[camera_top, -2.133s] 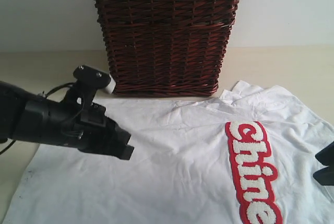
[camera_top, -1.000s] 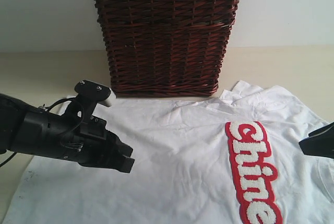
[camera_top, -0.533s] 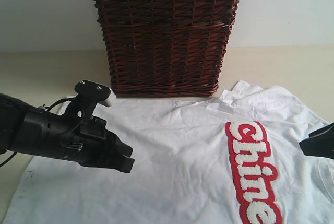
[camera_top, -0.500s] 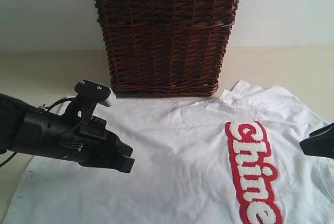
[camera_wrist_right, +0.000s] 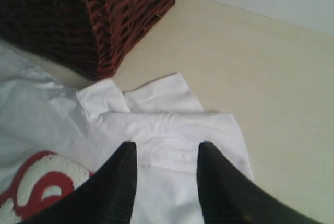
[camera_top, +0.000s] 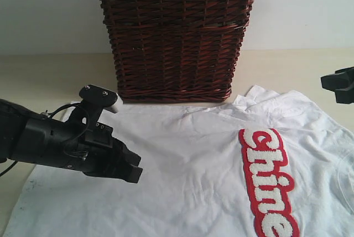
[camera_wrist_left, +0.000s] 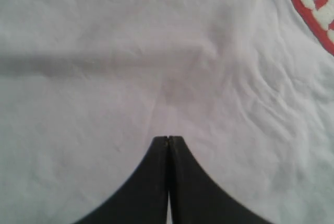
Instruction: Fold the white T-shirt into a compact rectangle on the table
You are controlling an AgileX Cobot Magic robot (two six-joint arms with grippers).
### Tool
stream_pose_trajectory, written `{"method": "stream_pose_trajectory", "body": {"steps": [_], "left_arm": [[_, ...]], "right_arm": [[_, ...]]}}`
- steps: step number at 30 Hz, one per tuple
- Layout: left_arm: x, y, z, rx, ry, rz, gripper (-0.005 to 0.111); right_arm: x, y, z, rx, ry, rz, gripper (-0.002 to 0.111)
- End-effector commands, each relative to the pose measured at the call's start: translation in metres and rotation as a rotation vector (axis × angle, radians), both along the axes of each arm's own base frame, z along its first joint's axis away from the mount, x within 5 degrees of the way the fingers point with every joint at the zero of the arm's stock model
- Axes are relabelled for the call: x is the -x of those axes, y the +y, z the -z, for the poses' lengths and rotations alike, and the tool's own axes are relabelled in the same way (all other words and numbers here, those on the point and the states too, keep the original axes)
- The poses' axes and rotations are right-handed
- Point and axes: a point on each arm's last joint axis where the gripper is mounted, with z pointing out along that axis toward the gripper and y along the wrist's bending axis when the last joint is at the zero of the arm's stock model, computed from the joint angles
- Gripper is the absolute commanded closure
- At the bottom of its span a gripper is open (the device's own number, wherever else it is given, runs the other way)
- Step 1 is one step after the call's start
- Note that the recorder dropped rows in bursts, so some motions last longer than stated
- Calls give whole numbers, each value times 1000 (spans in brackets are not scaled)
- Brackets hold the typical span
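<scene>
Across the pale beige worktop (camera_top: 44, 77) the white T-shirt (camera_top: 193, 159) lies spread open and lightly wrinkled, filling the near half of the scene from left to right. Its red chest band (camera_top: 268, 182), with fuzzy white letters, runs from the middle right toward the near edge. Behind the shirt, at the far middle, stands a dark red-brown wicker basket (camera_top: 174, 38) with pale lace along its top rim; the shirt's far edge lies just beside its base.

On the left, the black left gripper (camera_top: 133, 172) is poised over the plain white cloth, its jaws pressed together with nothing between them. The tips do not touch the cloth.

At the far right edge, the right gripper (camera_wrist_right: 167, 148) hangs above the shirt's far right corner. Its jaws stand apart and hold nothing; wrinkled white cloth shows through the gap.
</scene>
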Motion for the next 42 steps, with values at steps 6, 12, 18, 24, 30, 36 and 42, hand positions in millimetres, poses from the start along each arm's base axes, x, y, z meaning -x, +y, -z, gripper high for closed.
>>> {"method": "stream_pose_trajectory", "body": {"steps": [6, 12, 18, 24, 30, 36, 42], "left_arm": [[1, 0, 1, 2, 6, -6, 107], [1, 0, 0, 9, 15, -20, 107], [1, 0, 0, 18, 25, -37, 107], [1, 0, 0, 23, 31, -46, 107], [1, 0, 0, 20, 29, -49, 107], [1, 0, 0, 20, 29, -49, 107], [1, 0, 0, 20, 29, -49, 107]], "right_arm": [[-59, -10, 29, -126, 9, 1, 73], [-94, 20, 51, -139, 26, -115, 75], [-134, 46, 78, -153, 110, -55, 79], [-145, 47, 104, -173, 259, -44, 87], [-135, 43, 125, -64, 383, -79, 104], [-138, 35, 157, -38, 444, 38, 104], [-148, 31, 170, -19, 436, 72, 104]]}}
